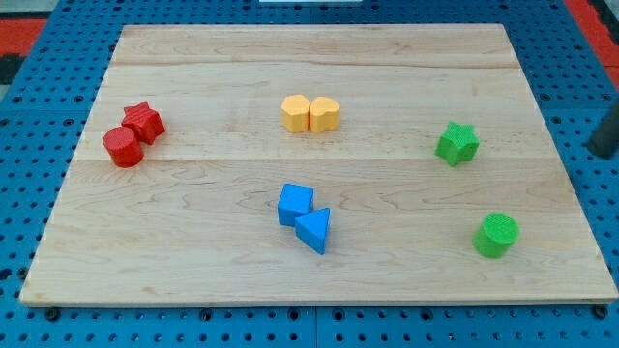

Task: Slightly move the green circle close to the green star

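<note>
Nowhere over the board (193,174) does my tip show, as it sits just off the right side, level with the green star.
Green circle (496,235) lies near the board's bottom-right corner, well apart from the green star (456,143) by the right edge; 2 red blocks (133,133) touch near the left edge, 2 yellow (310,113) near the top, 2 blue (305,218) mid-bottom.
</note>
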`<state>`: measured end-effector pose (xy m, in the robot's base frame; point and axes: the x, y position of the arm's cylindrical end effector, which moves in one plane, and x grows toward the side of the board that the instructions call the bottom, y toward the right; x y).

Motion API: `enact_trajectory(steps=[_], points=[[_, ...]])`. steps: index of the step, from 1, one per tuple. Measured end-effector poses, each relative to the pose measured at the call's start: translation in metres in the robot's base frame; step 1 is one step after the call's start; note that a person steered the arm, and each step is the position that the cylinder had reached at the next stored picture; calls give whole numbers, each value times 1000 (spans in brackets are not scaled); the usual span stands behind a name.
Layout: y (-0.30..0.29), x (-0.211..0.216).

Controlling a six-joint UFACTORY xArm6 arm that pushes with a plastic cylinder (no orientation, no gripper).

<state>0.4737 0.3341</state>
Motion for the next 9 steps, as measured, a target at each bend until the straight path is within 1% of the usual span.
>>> enact_trajectory(steps=[1, 2, 3, 4, 5, 6, 7, 8, 9], points=[[-74, 68], [-124, 126], [-180, 116], [-156, 72], [-190, 58], [-204, 109], [-149, 125], [-128, 85], [-187, 41]])
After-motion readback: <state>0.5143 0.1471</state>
